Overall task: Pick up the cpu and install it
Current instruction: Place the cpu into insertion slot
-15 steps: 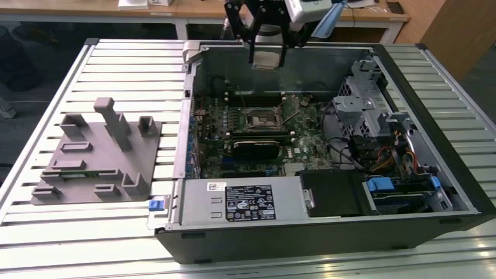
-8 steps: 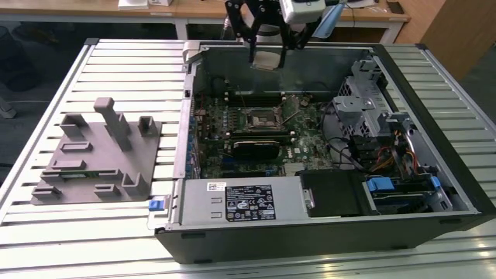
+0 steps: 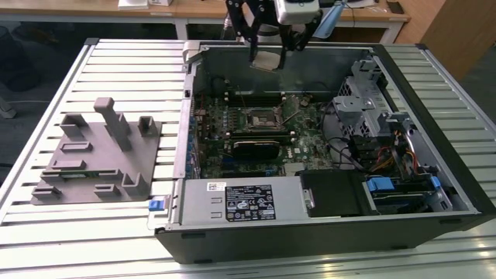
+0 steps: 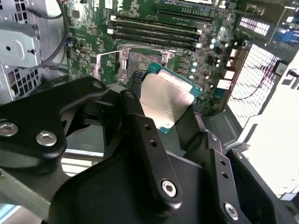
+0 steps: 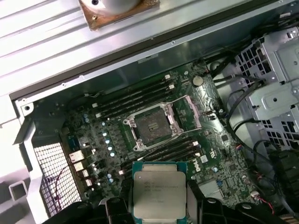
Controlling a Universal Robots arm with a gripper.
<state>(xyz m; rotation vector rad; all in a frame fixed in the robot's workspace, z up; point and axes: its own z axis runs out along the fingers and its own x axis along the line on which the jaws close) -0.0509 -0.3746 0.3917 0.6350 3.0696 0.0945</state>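
In the exterior view, the gripper hangs over the back wall of the open case, its fingers clamped on the cpu. The cpu is held in the air, well above the socket. The case lies on a slatted table. A grey fixture sits near the table's edge on the exterior view's left.

In the second wrist view, black fingers pinch the tilted cpu by opposite edges. The socket lies beyond it.

In the first wrist view, the cpu shows its silvery top, apart from the open socket.
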